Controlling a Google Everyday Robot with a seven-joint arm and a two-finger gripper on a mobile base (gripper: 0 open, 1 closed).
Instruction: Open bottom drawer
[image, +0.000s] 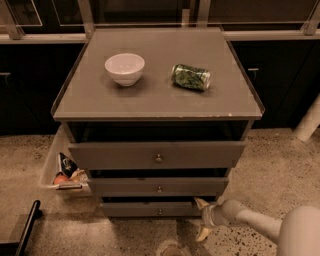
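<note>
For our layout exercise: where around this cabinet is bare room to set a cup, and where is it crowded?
Bare: the cabinet top in front of the bowl and the can, and the gap between them. Crowded: right end of the bottom drawer, at the open gripper.

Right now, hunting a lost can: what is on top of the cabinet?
A white bowl on the left and a green can lying on its side on the right, apart. The drawers' insides beneath are hidden. The gripper, open, is beside the bottom drawer's right end.
</note>
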